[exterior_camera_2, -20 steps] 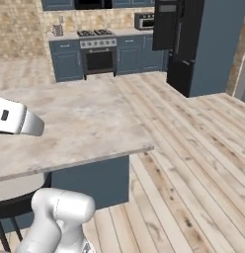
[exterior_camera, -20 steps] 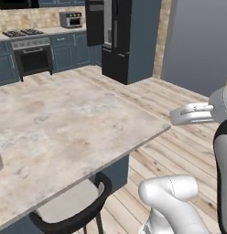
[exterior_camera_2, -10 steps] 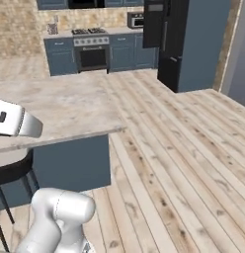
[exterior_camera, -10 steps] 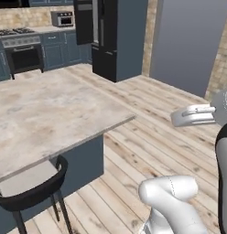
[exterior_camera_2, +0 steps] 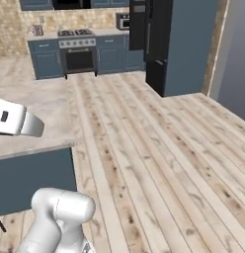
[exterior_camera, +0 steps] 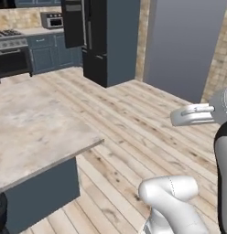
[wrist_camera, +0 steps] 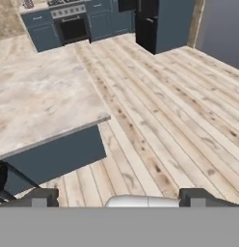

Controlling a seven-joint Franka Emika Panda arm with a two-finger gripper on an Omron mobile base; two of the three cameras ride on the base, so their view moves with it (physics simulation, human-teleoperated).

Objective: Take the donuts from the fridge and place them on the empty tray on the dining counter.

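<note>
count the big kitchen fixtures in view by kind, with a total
fridge: 1
oven range: 1
microwave: 1
dining counter: 1
total: 4

Light wooden floorboards point(exterior_camera_2: 159, 163) run diagonally across the middle and lower right of each frame. Dark blue cabinets point(exterior_camera_2: 48, 62) and a black oven point(exterior_camera_2: 80, 59) line the upper left against a tan stone wall point(exterior_camera_2: 11, 22). A plain grey wall point(exterior_camera: 184, 45) fills the upper right.
</note>
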